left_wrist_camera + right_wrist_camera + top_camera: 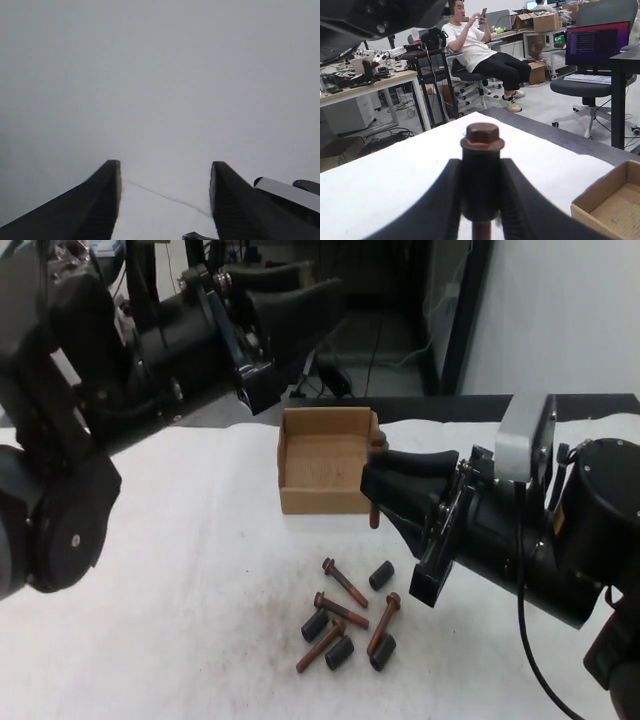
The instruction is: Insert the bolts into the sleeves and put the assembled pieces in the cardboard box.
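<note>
Right gripper (481, 172) clenches a short black cylindrical sleeve (480, 200) with a rusty-brown hex-head metal bolt (482, 137) standing upright through it. Just beside its fingertips sits the open brown cardboard box (320, 502). Loose bolts (343, 581) and sleeves (381, 575) lie near it on the white desk (180, 570), on the side away from the box. Left gripper (165, 200), well apart, is spread and grasps nothing.
</note>
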{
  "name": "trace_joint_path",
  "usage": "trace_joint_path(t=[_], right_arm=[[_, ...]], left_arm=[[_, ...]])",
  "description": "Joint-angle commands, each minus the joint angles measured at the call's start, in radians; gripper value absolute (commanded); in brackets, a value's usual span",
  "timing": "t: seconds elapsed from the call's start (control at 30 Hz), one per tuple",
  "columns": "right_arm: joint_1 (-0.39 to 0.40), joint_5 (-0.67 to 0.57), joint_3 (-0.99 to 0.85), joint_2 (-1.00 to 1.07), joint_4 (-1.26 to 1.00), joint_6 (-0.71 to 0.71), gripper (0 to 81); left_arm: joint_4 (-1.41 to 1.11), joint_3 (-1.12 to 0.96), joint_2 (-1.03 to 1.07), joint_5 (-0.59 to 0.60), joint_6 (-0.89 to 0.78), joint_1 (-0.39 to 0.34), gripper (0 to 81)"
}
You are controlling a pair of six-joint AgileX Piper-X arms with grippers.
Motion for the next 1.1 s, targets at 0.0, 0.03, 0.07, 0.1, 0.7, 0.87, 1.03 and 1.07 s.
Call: trace_joint_path(t=[0.0, 0.03, 0.07, 0.1, 0.7, 0.87, 1.03, 1.07], right_arm=[[0.000, 0.000, -0.005, -0.004, -0.068, -0.001, 0.8], [0.000, 0.000, -0.007, -0.004, -0.083, -0.001, 0.8], [0.000, 0.009, -0.008, -0.004, -0.089, -0.001, 0.8], [0.000, 0.028, -0.007, -0.004, -0.087, -0.001, 0.8], [-0.089, 0.224, -0.519, 0.065, 1.017, 0.068, 0.8], [-0.154, 0.217, -0.742, 0.213, 1.160, 0.070, 0.8], [-0.172, 0.194, -0.975, 0.418, 1.317, 0.070, 0.8], [-0.172, 0.194, -1.025, 0.459, 1.339, 0.070, 0.8]], left_arm=[[-0.011, -0.008, -0.013, -0.100, 0.000, 0.012, 40.0], [-0.011, -0.008, -0.013, -0.124, 0.000, 0.017, 34.3], [-0.011, -0.008, -0.013, -0.149, 0.000, 0.023, 26.1], [-0.011, -0.008, -0.013, -0.167, 0.000, 0.029, 17.4], [0.883, -0.008, -0.072, -0.584, 0.116, 0.039, 0.3], [1.143, -0.008, -0.073, -0.589, 0.203, 0.039, 0.3], [1.172, -0.008, -0.073, -0.589, 0.218, 0.039, 0.3], [1.170, -0.008, -0.073, -0.589, 0.218, 0.039, 0.3]])
